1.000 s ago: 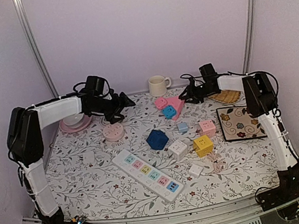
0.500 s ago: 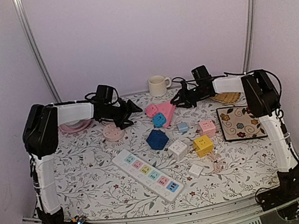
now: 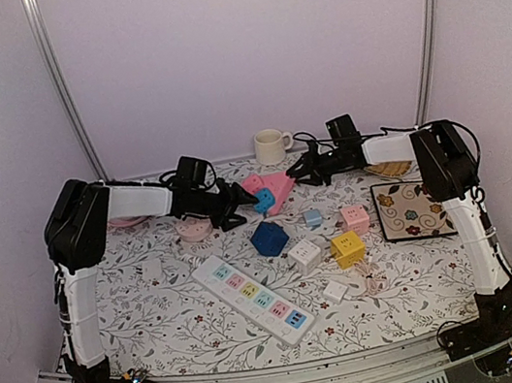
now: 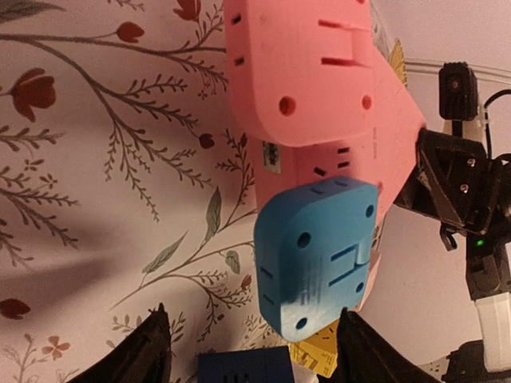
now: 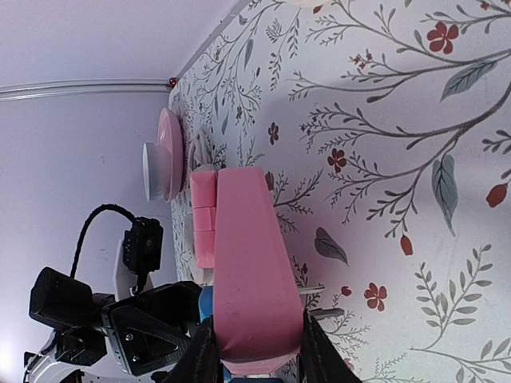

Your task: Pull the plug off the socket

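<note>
Now the left gripper (image 4: 254,355) is nearing the blue plug (image 4: 315,251), open jaws narrowing; right gripper (image 5: 255,351) clamps the pink socket (image 5: 247,255). Pull looks imminent.

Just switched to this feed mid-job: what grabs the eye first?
Both arms meet at the far middle of the table over a pink socket block carrying a blue plug. The right gripper has its jaws shut on that block, while the left gripper faces the plug with jaws open. Nearer, a white power strip lies diagonally.
</note>
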Controlling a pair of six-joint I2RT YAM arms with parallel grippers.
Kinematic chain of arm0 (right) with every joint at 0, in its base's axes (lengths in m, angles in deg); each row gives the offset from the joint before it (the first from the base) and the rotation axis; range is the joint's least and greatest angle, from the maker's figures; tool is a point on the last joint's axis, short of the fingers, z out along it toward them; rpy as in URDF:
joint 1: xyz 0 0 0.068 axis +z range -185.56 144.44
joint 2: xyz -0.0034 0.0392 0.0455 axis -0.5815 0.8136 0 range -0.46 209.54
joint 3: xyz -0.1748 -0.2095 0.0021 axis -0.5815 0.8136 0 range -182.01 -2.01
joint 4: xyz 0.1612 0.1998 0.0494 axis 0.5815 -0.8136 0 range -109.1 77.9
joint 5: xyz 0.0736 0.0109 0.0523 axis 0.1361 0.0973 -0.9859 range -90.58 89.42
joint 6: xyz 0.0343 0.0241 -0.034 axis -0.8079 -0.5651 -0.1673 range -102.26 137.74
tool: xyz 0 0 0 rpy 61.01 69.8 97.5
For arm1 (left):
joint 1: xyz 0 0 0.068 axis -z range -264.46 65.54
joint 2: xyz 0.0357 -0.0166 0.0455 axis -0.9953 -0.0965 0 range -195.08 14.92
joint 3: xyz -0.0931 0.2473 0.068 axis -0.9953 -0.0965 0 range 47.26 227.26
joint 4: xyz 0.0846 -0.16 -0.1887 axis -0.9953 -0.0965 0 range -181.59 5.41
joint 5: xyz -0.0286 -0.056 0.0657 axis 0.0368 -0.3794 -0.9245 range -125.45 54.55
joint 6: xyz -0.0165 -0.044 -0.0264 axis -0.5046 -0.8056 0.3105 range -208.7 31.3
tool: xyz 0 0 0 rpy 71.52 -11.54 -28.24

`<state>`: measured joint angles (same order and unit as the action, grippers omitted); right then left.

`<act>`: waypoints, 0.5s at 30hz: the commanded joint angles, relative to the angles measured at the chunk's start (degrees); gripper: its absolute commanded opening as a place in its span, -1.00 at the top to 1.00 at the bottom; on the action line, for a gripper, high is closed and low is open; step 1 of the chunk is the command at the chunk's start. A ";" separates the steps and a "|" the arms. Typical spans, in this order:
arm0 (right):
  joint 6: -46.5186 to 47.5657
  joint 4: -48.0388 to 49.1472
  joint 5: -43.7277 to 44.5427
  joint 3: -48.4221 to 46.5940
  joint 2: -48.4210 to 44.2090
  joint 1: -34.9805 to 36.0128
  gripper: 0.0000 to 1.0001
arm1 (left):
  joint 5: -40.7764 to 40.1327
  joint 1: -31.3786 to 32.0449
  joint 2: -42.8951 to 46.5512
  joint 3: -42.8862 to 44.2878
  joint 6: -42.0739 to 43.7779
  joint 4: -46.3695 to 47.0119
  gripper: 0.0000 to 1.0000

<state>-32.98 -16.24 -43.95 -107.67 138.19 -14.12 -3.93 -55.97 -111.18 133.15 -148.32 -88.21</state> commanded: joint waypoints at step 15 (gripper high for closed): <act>-3.64 6.63 -4.58 1.52 -1.79 0.93 0.90 | 5.18 0.43 -3.00 0.77 -7.08 11.99 -0.08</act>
<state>-35.89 -13.31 -45.92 -107.13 138.19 -13.49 -0.23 -55.73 -112.67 132.77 -153.67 -79.53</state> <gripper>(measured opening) 0.290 0.554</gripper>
